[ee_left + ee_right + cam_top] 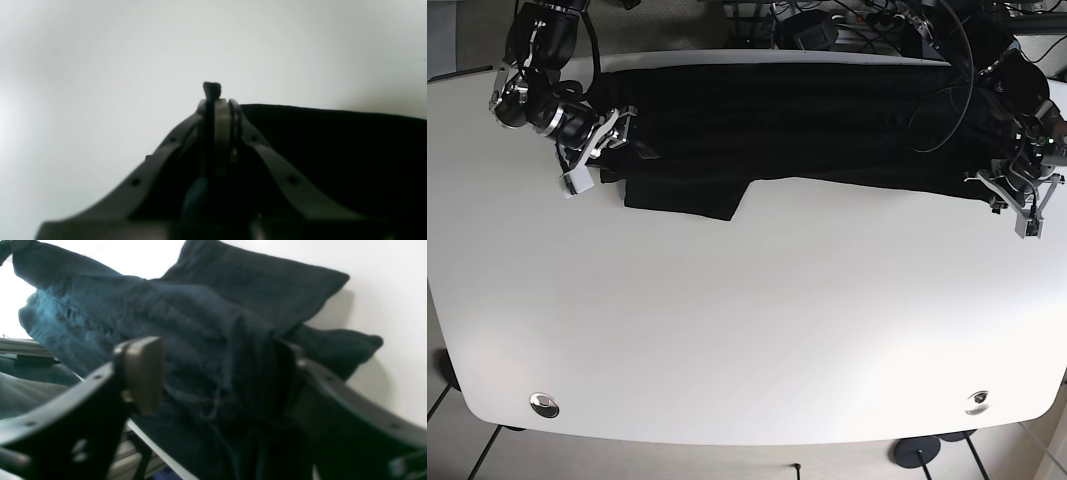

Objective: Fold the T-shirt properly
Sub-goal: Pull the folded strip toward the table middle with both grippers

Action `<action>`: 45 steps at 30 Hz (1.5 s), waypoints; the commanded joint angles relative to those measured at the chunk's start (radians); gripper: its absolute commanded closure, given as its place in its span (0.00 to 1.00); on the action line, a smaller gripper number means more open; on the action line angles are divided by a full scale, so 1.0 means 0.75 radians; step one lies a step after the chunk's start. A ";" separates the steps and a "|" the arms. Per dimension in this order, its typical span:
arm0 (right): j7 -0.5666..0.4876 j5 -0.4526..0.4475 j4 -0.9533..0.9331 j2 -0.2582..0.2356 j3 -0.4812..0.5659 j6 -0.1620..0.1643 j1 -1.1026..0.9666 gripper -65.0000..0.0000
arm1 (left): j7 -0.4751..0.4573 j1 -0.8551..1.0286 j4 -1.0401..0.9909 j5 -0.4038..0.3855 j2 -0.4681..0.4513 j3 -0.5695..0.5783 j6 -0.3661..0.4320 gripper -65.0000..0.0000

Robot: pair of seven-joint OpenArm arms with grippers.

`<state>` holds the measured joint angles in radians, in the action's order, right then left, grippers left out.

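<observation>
A: Left end effector point(218, 100)?
B: Pinched tight on a bit of the T-shirt point(787, 120), at its hem.
A: Right end effector point(217, 373)?
B: Jaws wide apart, cloth bunched betw. them.
A: Shirt?
B: Stretched along far edge of white bench point(747, 320).

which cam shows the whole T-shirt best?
Base view: the whole T-shirt lies spread across the table's far side, a sleeve hanging down. The right wrist view shows bunched cloth between the open right gripper; the left wrist view shows a dark edge pinched in the left gripper.
</observation>
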<state>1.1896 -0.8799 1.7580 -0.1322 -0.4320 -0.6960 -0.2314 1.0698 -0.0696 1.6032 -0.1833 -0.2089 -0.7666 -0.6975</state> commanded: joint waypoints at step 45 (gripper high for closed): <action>-0.030 0.033 0.274 -0.023 0.186 -0.003 -0.145 0.76 | 0.088 0.460 0.218 -0.006 0.011 -0.065 -0.001 0.88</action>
<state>1.1885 -0.7921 1.9430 -0.1295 -0.2691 -0.6968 -0.3485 1.1286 0.2863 1.7481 -0.1818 -0.1833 -0.8093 -0.6979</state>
